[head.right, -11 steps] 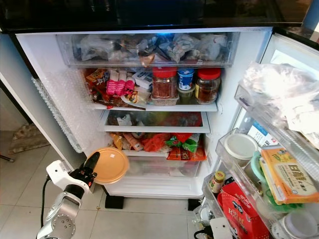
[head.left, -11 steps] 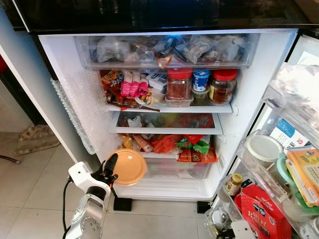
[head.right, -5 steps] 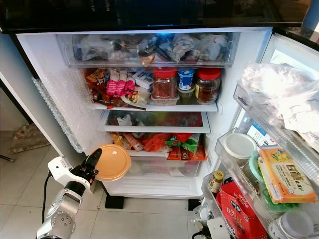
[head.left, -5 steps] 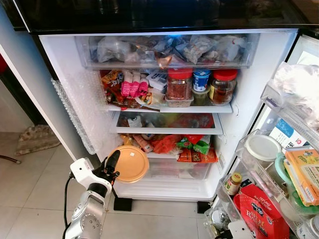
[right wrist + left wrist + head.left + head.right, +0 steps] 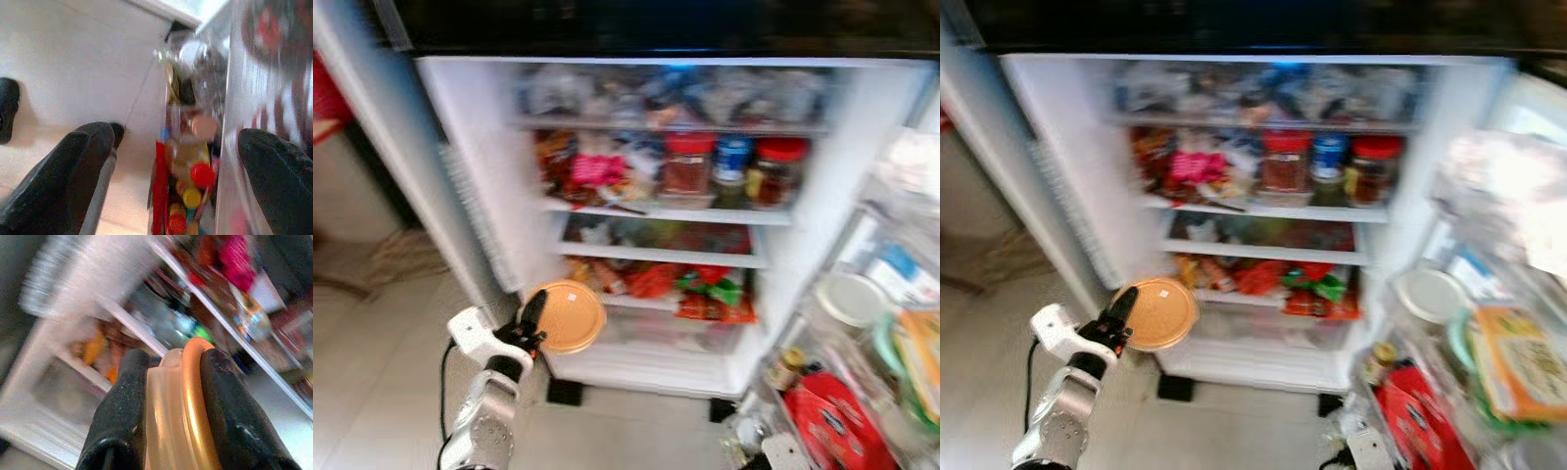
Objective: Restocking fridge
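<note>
Jaws of the left gripper [image 5: 171, 406] clamp the orange-lidded container [image 5: 568, 316] by its rim for shelving in the fridge [image 5: 480, 196]; right gripper [image 5: 171, 161] hangs spread, empty.

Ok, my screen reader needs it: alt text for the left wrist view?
The left gripper is shut on an orange-lidded container, one black finger on each side of its rim. Behind it, blurred, are the open fridge's white shelves packed with food.

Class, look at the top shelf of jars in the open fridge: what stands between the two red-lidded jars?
Between the left red-lidded jar and the right red-lidded jar stands a blue-topped container, seen in both eye views, though blurred.
</note>
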Robot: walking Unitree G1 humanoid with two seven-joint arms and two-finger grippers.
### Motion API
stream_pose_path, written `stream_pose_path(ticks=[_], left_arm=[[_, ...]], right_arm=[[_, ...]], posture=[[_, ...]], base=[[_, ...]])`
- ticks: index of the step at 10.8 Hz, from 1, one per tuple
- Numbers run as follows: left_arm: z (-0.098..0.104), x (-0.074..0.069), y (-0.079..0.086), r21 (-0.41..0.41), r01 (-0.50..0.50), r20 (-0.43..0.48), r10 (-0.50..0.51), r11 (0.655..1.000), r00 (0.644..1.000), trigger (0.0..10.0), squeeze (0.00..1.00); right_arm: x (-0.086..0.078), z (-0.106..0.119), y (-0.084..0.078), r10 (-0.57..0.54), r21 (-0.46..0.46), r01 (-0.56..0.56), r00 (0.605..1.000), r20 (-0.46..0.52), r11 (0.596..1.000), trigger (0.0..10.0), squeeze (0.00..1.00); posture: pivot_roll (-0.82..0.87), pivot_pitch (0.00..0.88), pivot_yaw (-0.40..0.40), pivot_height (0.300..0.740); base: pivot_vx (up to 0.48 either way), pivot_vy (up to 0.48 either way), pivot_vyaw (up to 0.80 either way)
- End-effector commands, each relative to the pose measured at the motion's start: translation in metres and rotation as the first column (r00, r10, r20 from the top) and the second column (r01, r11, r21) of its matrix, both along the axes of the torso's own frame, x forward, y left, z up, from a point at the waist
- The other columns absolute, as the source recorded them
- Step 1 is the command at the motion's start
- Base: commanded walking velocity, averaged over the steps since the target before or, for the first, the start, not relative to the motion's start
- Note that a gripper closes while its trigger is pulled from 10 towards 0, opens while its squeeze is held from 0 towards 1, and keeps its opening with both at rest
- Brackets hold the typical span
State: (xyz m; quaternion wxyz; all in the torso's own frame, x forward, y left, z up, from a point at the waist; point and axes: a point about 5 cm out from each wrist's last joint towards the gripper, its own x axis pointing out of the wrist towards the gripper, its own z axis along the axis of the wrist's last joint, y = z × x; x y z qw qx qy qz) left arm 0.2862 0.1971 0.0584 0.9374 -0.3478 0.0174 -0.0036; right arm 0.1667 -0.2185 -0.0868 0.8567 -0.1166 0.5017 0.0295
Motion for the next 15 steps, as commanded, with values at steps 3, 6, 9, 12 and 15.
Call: stream_pose_path(ticks=[3, 6, 9, 12, 15], left_arm=[[0.0027, 0.0032, -0.003, -0.009, 0.017, 0.008, -0.017, 1.0, 1.0, 10.0, 0.0], [0.0028, 0.0035, -0.0035, -0.015, 0.015, 0.01, -0.015, 1.0, 1.0, 10.0, 0.0], [0.0044, 0.0051, -0.0052, -0.013, 0.022, 0.015, -0.022, 1.0, 1.0, 10.0, 0.0], [0.0054, 0.0064, -0.0057, -0.015, 0.025, 0.019, -0.025, 1.0, 1.0, 10.0, 0.0], [0.0057, 0.0073, -0.0057, -0.016, 0.029, 0.02, -0.028, 0.999, 0.999, 10.0, 0.0]], right_arm=[[-0.0028, -0.0013, 0.0005, -0.015, 0.009, 0.015, 1.0, -0.005, 1.0, 10.0, 0.0], [-0.0028, -0.0013, 0.0004, -0.013, 0.009, 0.013, 1.0, -0.007, 1.0, 10.0, 0.0], [-0.0028, -0.0013, 0.0001, -0.013, 0.004, 0.013, 1.0, -0.007, 1.0, 10.0, 0.0], [-0.0026, -0.0013, 0.0005, -0.011, 0.003, 0.011, 1.0, -0.007, 1.0, 10.0, 0.0], [-0.0022, -0.0013, 0.0015, -0.011, 0.007, 0.011, 1.0, -0.006, 1.0, 10.0, 0.0]], posture=[[-0.05, 0.0, 0.017, 0.74], [-0.05, 0.0, 0.015, 0.74], [-0.05, 0.0, 0.015, 0.74], [-0.05, 0.0, 0.018, 0.74], [-0.05, 0.0, 0.023, 0.74]], base=[[0.0, 0.0, 0.0], [0.082, 0.0, 0.0], [0.255, 0.0, 0.0], [0.262, 0.0, 0.0], [0.304, 0.0, 0.0]])
